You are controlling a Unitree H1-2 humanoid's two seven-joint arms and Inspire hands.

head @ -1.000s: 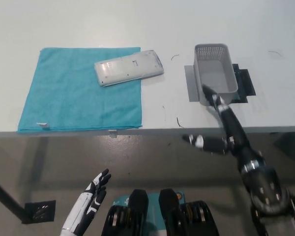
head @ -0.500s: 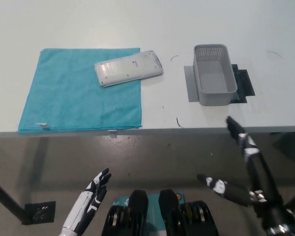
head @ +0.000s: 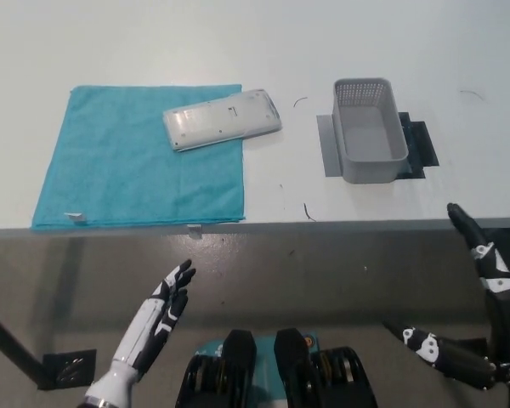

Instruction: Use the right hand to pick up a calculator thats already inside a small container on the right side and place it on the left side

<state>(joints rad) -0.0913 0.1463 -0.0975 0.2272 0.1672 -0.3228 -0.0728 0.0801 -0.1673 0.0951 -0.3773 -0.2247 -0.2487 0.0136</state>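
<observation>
The silver-grey rectangular calculator (head: 222, 119) lies face down on the white table (head: 153, 42), its left half resting on the upper right corner of the flat teal cloth (head: 140, 155) and its right end jutting over the bare tabletop. It sits slightly tilted, the right end a little higher in the picture. At about 3 o'clock from it, well apart, stands the small grey perforated plastic container (head: 371, 130), upright on two dark tape patches (head: 423, 144) and holding nothing.

The black right hand (head: 480, 314) hangs off the table, below its front edge, at about 4 o'clock from the calculator and far from it; the container lies about midway, off the line between them toward the table's back. Its fingers are spread apart and grasp nothing.

The white left hand (head: 163, 310) rests low at about 7 o'clock from the calculator, also off the table, fingers apart and pointing up toward the edge, holding nothing.
</observation>
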